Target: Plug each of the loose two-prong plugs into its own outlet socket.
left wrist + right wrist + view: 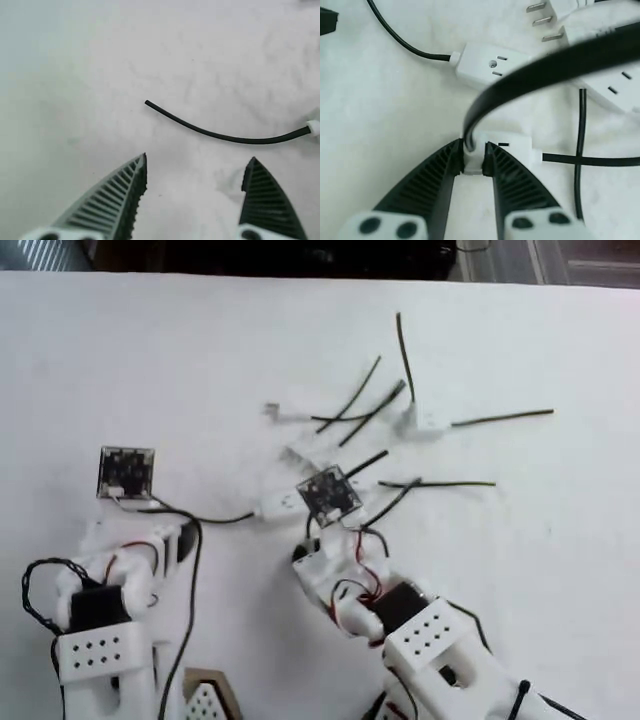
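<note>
The right claw (473, 145) is squeezed tight on a white plug (472, 161). A thick black cord (530, 75) bends up from the plug. They sit near the middle of the tabletop (560, 560), a bit toward the near edge. A white outlet socket (490, 65) lies near the plug but does not touch it. Its thin black cord (215, 519) runs toward the left arm. A second plug (547, 14) with metal prongs lies past the socket. More white pieces (428, 420) with black cords lie farther back. The left claw (199, 157) is wide open with nothing in it, above bare tabletop. A loose cord end (150, 104) lies just in front of it.
</note>
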